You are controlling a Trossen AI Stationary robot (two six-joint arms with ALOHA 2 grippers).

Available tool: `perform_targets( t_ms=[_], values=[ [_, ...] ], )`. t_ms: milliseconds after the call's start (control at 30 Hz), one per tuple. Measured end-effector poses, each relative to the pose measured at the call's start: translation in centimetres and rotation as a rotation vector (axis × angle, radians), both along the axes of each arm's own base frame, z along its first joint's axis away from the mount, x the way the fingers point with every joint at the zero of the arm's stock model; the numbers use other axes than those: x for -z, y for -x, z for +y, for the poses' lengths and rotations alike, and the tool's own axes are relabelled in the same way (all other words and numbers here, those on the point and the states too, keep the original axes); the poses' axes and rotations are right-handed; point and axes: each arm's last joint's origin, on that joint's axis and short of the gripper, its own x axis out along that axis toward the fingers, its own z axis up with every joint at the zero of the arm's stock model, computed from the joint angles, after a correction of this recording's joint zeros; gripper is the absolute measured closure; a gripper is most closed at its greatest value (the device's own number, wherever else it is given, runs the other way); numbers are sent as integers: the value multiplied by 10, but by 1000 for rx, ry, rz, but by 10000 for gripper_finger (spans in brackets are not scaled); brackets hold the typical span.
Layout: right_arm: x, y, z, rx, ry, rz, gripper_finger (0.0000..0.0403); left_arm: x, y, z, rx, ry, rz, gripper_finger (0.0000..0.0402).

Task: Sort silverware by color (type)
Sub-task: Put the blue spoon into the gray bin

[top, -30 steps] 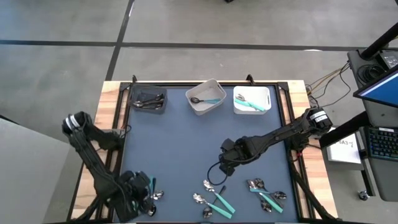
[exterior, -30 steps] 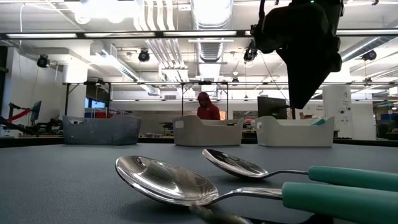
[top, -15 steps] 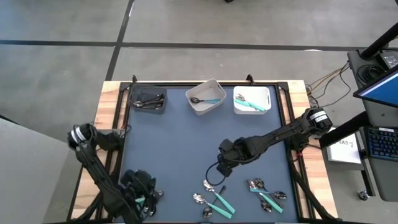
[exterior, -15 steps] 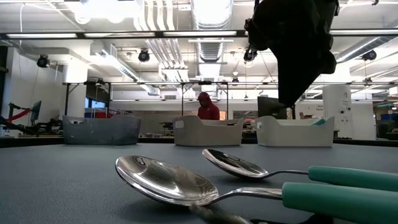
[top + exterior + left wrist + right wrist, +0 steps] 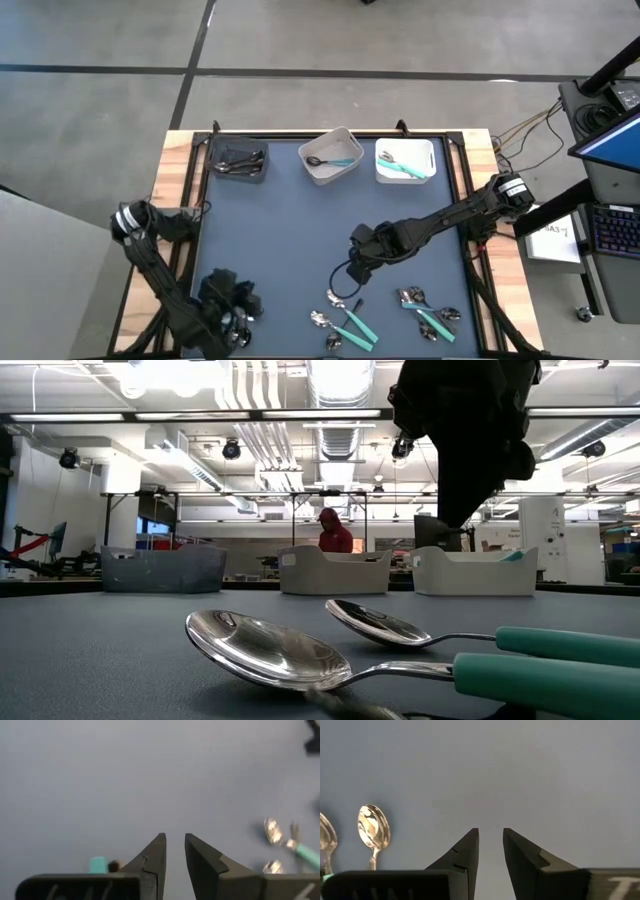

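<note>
Silverware [image 5: 350, 322] in front of bins [image 5: 332, 155]

Prob. robotics lab: ceiling ducts [image 5: 335, 382], workbenches behind.

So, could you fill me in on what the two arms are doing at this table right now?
They are sorting silverware into bins along the far edge. The dark grey bin and two white bins already hold a few pieces. Teal-handled spoons and other utensils lie loose near the front. The right gripper hangs over the middle of the table just behind those spoons, fingers slightly apart and empty. The left gripper is low at the front left corner, fingers also slightly apart with nothing between them.
</note>
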Motion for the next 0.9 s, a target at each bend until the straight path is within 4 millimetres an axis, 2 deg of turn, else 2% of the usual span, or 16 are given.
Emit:
perform_targets(
  t_ms=[100, 233, 467, 900],
  values=[
    [0, -1, 0, 1, -3, -8, 323, 4, -5, -3, -23, 67, 11, 338],
    [-1, -2, 1, 1, -7, -21, 323, 12, -2, -4, -93, 94, 60, 336],
    [-1, -3, 1, 1, -11, -33, 323, 23, 5, -16, -143, 142, 32, 335],
    [-2, -5, 2, 0, -17, -51, 323, 23, 6, -15, -130, 135, 66, 335]
  ],
)
